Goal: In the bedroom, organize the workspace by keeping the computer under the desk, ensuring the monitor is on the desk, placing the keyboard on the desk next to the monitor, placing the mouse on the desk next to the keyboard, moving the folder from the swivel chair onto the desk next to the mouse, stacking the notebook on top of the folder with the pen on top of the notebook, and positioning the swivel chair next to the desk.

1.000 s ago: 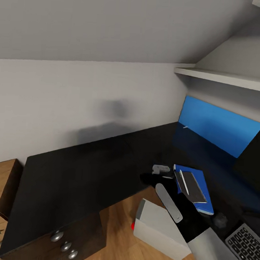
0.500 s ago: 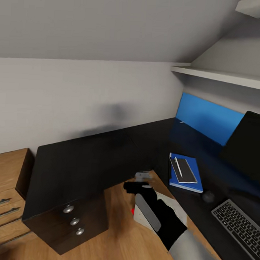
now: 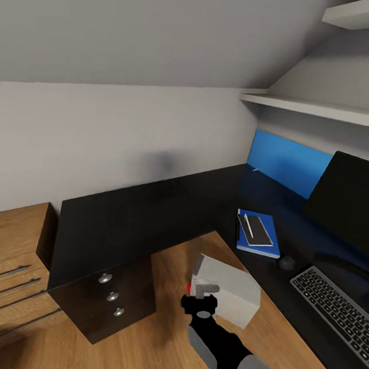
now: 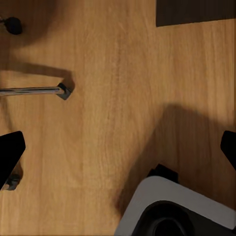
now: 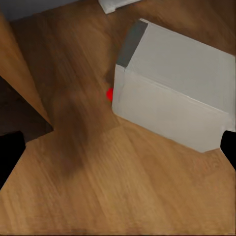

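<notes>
The computer [image 3: 225,289] sits on the wooden floor [image 3: 142,346], in the open corner of the black desk [image 3: 128,219], not under it yet. It lies on its side, its long side running away from the drawers, its red mark facing them. The right gripper [image 3: 200,302] hangs just in front of it, with nothing between its wide-open fingers [image 5: 10,152]. The left gripper [image 4: 118,152] is open too, over bare floor. The right arm looks nearer for a push.
</notes>
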